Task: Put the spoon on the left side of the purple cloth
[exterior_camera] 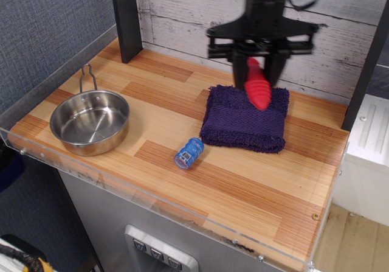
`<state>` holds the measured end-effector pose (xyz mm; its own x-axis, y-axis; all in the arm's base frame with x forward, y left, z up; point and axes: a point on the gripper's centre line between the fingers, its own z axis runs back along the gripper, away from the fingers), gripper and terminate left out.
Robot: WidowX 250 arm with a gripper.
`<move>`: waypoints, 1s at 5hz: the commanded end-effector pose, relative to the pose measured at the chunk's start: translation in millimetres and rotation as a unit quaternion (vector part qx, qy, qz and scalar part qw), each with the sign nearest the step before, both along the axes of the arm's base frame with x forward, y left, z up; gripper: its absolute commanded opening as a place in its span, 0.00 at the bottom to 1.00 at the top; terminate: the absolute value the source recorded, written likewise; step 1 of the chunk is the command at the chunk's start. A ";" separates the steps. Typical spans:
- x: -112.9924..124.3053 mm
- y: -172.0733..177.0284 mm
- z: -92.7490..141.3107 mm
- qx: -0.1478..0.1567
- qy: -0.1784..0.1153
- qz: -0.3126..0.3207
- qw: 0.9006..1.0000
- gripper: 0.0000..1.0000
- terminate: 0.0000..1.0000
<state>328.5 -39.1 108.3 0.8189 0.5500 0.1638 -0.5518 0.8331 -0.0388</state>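
The purple cloth lies folded on the wooden counter at the right back. My gripper hangs above the cloth's far edge, shut on the spoon. Only the spoon's ribbed red handle shows, pointing down and forward over the cloth's upper middle, held in the air. The silver bowl of the spoon is hidden behind the gripper.
A steel pan with a wire handle sits at the left of the counter. A small blue cylinder lies in front of the cloth's left corner. A dark post stands at the back left. A clear acrylic rim runs along the front edge.
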 end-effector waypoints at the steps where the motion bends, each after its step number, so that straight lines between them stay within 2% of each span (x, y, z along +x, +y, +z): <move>1: -0.9 41.2 -3.7 -0.025 -0.046 0.186 0.981 0.00 0.00; 3: 12.1 81.7 -24.7 -0.005 -0.035 0.212 0.977 0.00 0.00; 5: 30.6 103.9 -43.9 0.012 -0.024 0.228 0.973 0.00 0.00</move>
<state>364.2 60.8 46.5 0.4985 0.8479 0.1808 -0.8610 0.5085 -0.0106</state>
